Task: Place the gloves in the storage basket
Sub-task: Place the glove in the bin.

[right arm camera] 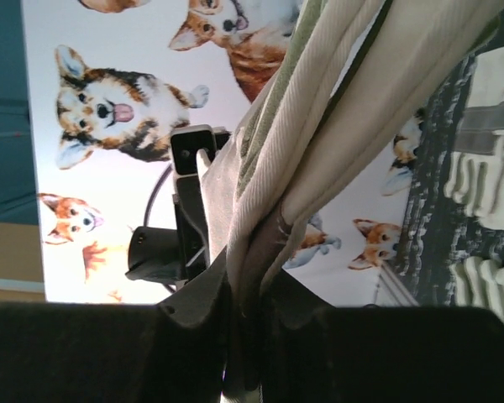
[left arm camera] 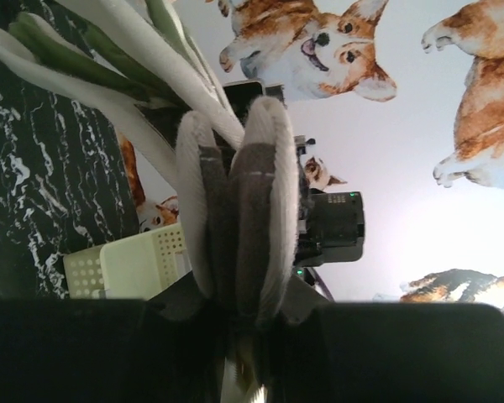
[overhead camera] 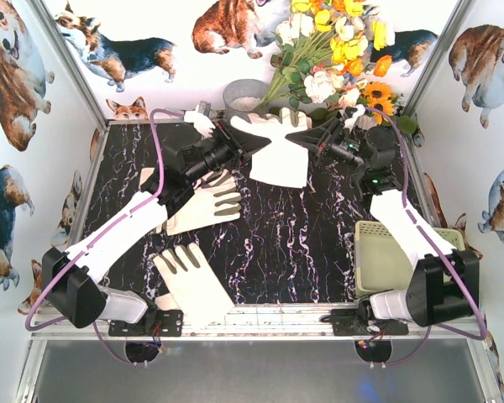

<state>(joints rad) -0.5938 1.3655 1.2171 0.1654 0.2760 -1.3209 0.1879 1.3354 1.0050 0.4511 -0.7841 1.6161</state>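
Observation:
One cream-white glove (overhead camera: 277,155) with grey-olive fingers hangs stretched above the far middle of the table, held from both sides. My left gripper (overhead camera: 238,148) is shut on its left edge; in the left wrist view the folded fabric (left arm camera: 244,210) is pinched in the gripper (left arm camera: 245,312). My right gripper (overhead camera: 316,139) is shut on its right edge, and the bunched cloth (right arm camera: 319,126) runs down into the gripper (right arm camera: 260,295). Three more gloves lie flat at the left (overhead camera: 206,203) and near left (overhead camera: 189,281). The pale yellow-green basket (overhead camera: 378,264) stands at the near right, partly under my right arm, and shows in the left wrist view (left arm camera: 134,262).
A grey metal bucket (overhead camera: 244,96) and a bunch of artificial flowers (overhead camera: 336,50) stand at the far edge. Corgi-print walls close in three sides.

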